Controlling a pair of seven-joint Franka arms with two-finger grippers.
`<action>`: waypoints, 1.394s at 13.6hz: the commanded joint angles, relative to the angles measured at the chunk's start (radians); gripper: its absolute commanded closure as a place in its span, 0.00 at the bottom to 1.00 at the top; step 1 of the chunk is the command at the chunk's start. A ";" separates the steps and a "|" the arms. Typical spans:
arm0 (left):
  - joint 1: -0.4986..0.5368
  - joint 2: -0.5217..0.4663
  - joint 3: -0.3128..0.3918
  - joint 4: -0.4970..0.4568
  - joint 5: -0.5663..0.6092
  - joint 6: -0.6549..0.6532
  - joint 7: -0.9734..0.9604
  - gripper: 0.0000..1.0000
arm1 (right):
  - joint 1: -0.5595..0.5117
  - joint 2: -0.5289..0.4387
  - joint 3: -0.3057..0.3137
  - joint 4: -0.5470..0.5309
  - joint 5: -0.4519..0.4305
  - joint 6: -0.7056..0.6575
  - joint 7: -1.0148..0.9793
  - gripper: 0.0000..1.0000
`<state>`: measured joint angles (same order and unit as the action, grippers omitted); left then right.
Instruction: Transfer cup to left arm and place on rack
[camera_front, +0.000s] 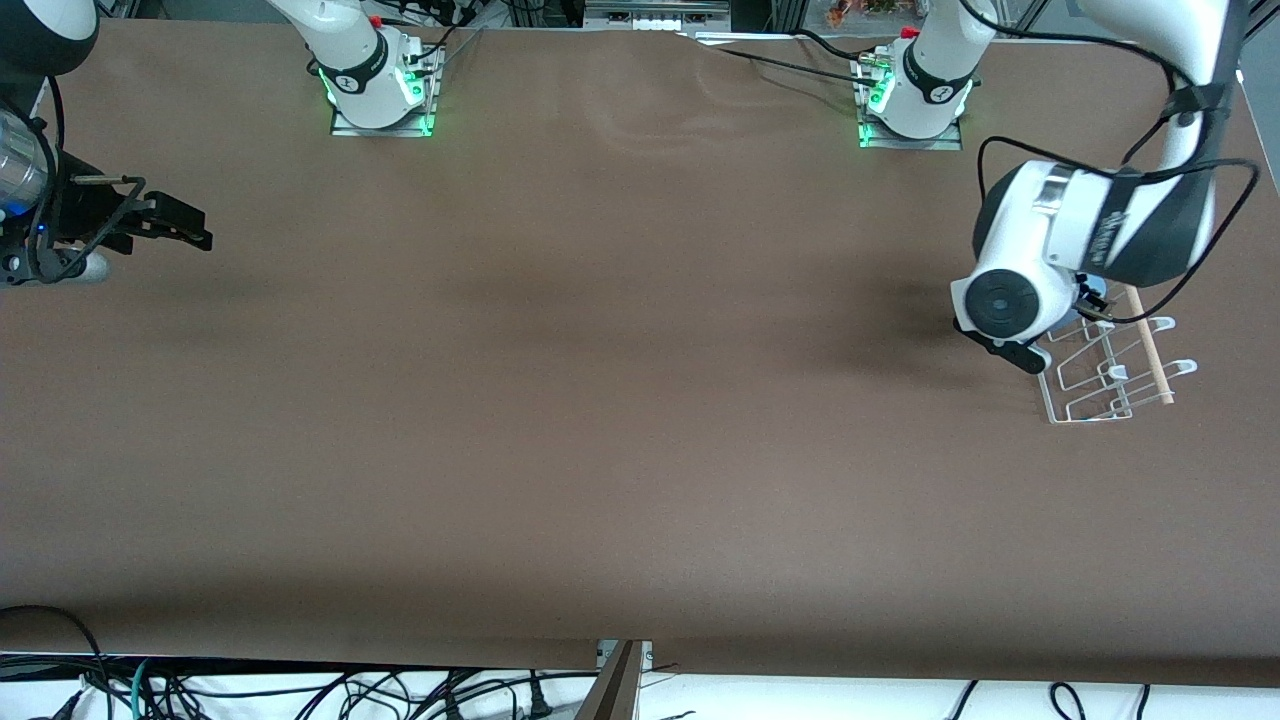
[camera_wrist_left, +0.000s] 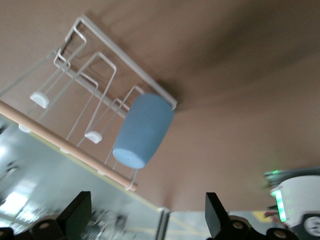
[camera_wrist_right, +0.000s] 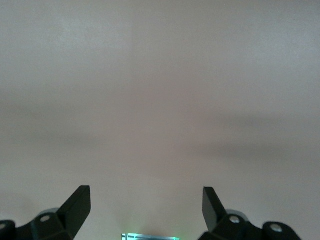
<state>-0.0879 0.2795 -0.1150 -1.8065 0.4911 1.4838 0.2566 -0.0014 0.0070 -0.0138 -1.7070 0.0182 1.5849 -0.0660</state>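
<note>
The light-blue cup (camera_wrist_left: 143, 130) sits upside down on a wire hook of the white rack (camera_wrist_left: 95, 85), with its base toward the left wrist camera. My left gripper (camera_wrist_left: 145, 200) is open and empty, a little way back from the cup and touching nothing. In the front view the rack (camera_front: 1110, 375) stands at the left arm's end of the table, and the left arm's white wrist covers most of the cup. My right gripper (camera_front: 175, 222) is open and empty over bare table at the right arm's end. It also shows in the right wrist view (camera_wrist_right: 145, 197).
A light wooden dowel (camera_front: 1150, 350) lies across the rack, and also shows in the left wrist view (camera_wrist_left: 60, 142). The brown table (camera_front: 620, 400) stretches between the arms. The arm bases (camera_front: 380, 90) glow green along the table's edge farthest from the front camera.
</note>
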 joint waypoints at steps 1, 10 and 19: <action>0.000 0.006 -0.005 0.180 -0.127 -0.034 -0.029 0.00 | -0.003 0.007 0.003 0.026 0.005 -0.022 -0.017 0.01; 0.010 0.047 0.023 0.484 -0.342 0.094 -0.210 0.00 | -0.002 0.007 0.023 0.056 0.005 -0.008 -0.021 0.01; 0.066 -0.298 0.021 0.067 -0.413 0.315 -0.250 0.00 | -0.002 0.007 0.025 0.060 0.005 -0.008 -0.020 0.01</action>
<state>-0.0329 0.1409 -0.0931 -1.5308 0.1030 1.7130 0.0244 0.0007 0.0078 0.0072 -1.6702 0.0182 1.5877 -0.0751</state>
